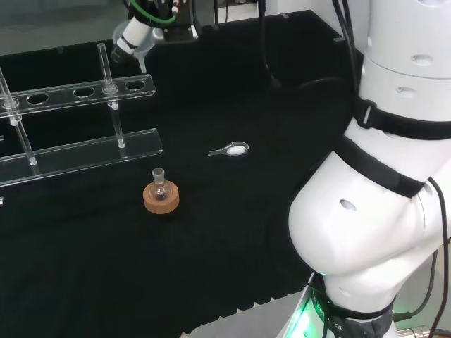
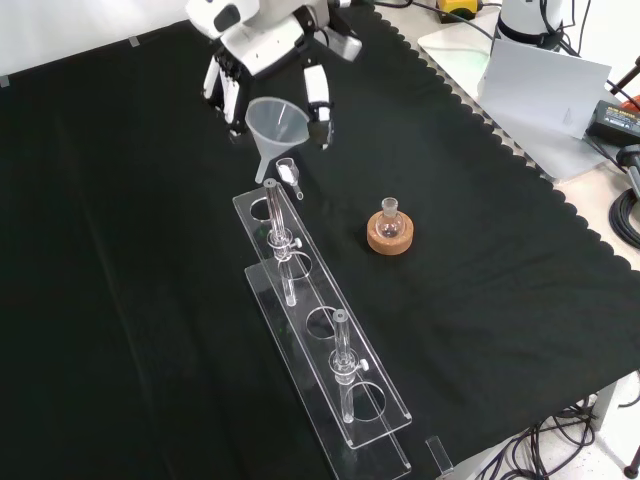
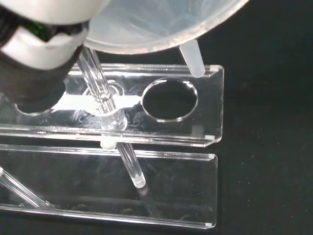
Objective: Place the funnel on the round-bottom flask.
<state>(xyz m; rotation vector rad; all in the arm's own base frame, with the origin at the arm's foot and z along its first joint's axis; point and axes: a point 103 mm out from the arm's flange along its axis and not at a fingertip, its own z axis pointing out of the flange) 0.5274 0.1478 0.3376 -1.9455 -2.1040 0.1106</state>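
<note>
Translucent plastic, the funnel (image 2: 279, 125) hung grasped between the curled fingers of the hand (image 2: 262, 52), above the clear test-tube rack's (image 2: 385, 408) far end in the front view. At its four o'clock, well apart, the round-bottom flask (image 2: 390, 222) sat on its cork ring (image 2: 389, 241).

Black cloth (image 2: 480, 300) with scalloped edge over the bench, pale tabletop (image 2: 600, 160) beyond, cables (image 2: 625, 215) at right
</note>
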